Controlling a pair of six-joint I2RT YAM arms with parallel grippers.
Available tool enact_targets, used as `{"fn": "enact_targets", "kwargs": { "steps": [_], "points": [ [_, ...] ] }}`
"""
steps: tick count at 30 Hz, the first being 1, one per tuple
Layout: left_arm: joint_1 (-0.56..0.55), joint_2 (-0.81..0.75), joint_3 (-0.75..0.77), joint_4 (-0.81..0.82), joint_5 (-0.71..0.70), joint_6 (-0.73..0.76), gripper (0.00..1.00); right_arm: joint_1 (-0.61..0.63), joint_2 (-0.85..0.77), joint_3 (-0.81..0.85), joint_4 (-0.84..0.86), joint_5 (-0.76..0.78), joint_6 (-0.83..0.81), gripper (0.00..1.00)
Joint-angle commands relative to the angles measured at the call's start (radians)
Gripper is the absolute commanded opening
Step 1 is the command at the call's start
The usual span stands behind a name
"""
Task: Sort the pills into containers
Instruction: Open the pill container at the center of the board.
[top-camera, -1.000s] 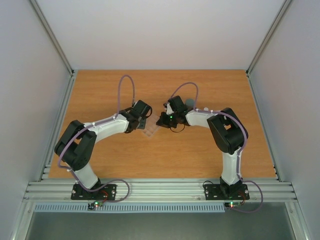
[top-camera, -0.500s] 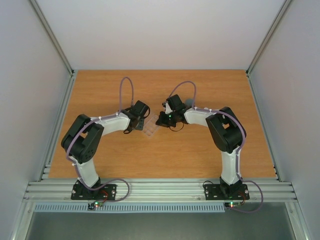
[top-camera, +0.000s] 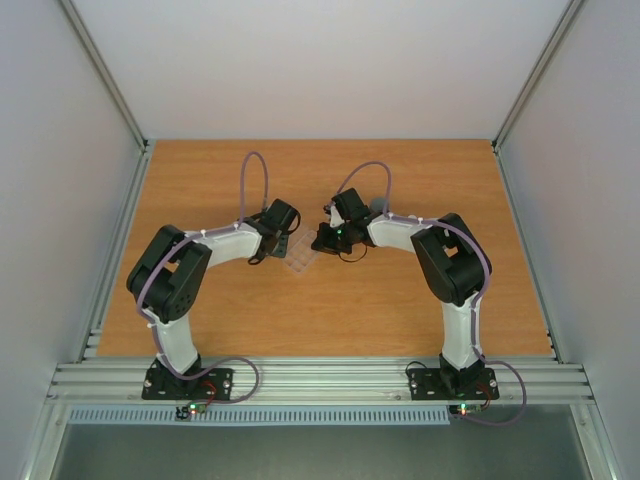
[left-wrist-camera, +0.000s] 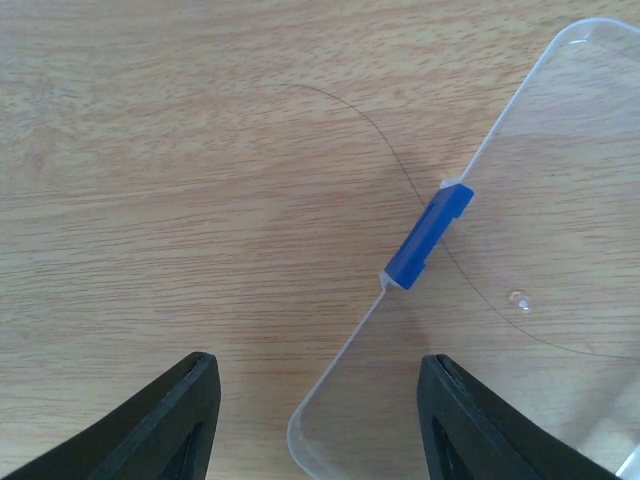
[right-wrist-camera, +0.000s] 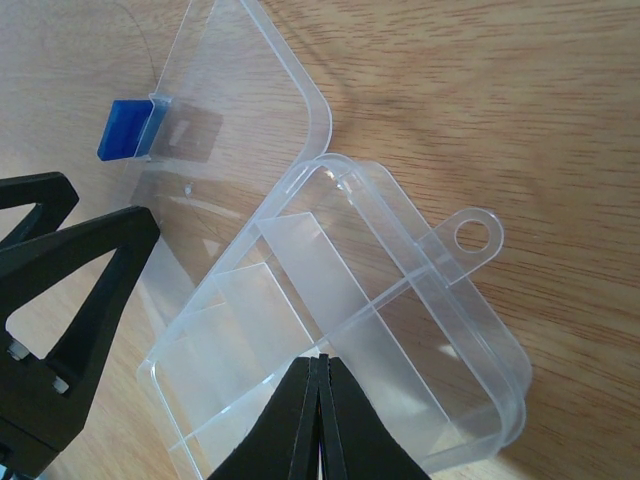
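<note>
The containers are the cells of a clear plastic pill box (right-wrist-camera: 330, 320) lying on the wooden table, also seen in the top view (top-camera: 301, 260). Its lid (left-wrist-camera: 540, 200) is folded flat open, with a blue latch (left-wrist-camera: 430, 236) on its edge. My left gripper (left-wrist-camera: 318, 400) is open above the lid's near corner, fingers (left-wrist-camera: 185, 405) apart on either side and not touching it. My right gripper (right-wrist-camera: 320, 395) is shut, its tips over the divided cells, with nothing visible between them. No pills show in any view.
The left gripper's black finger (right-wrist-camera: 85, 270) reaches into the right wrist view beside the lid. A small grey round thing (top-camera: 379, 206) sits just behind the right wrist. Metal rails and white walls bound the table (top-camera: 200, 180).
The left arm's elbow has drawn in and risen, and its gripper has opened a little wider by the lid. The right arm has barely moved.
</note>
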Motion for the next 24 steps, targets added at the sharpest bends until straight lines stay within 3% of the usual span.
{"fn": "enact_targets", "kwargs": {
  "steps": [1,24],
  "points": [
    [0.003,0.053,-0.006,-0.018,0.008,0.014,0.57,-0.003,0.055,0.003,-0.048,0.096,-0.014,0.03],
    [0.003,0.013,0.058,-0.041,0.004,0.004,0.63,0.008,-0.006,0.033,-0.04,0.137,-0.024,0.03]
  ]
}}
